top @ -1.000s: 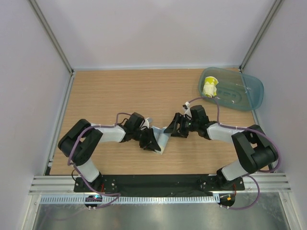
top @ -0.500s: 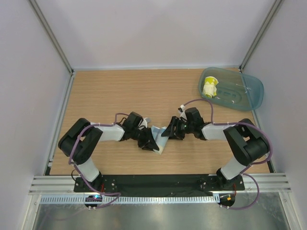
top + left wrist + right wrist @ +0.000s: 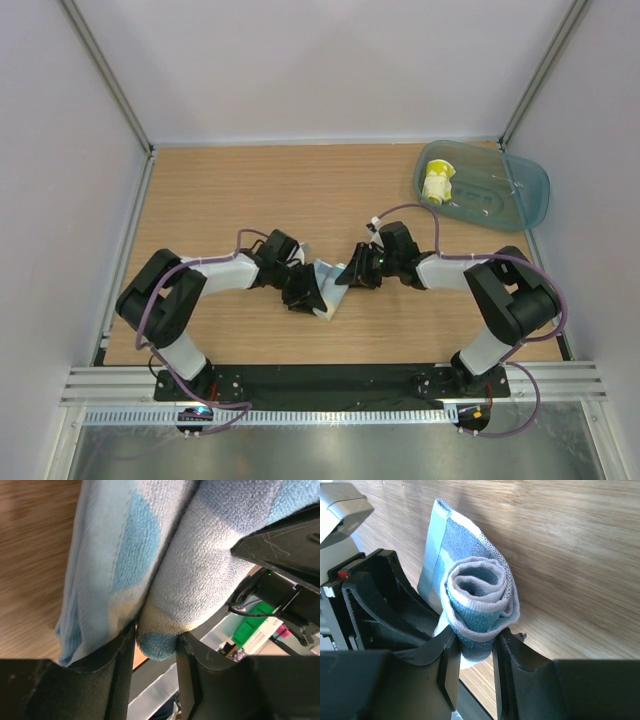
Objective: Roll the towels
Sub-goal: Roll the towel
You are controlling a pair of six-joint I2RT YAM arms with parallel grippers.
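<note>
The light blue towel [image 3: 326,284] lies partly rolled at the table's middle, between both arms. In the left wrist view its rolled end [image 3: 172,587] fills the gap of my left gripper [image 3: 155,642] and touches both fingers. From the right, my right gripper [image 3: 472,645] is shut on the other end of the roll [image 3: 480,597], whose spiral layers show. In the top view the left gripper [image 3: 303,290] and right gripper [image 3: 350,274] face each other across the cloth. The yellow towel [image 3: 437,181] sits rolled in the teal tray.
The translucent teal tray [image 3: 520,190] stands at the back right corner. White walls and metal posts enclose the wooden table [image 3: 230,190]. A black mounting rail [image 3: 320,380] runs along the near edge.
My right gripper has moved left to the towel and closed on the roll's end. The left gripper has shifted slightly and its jaws have widened a little, the towel still between them.
</note>
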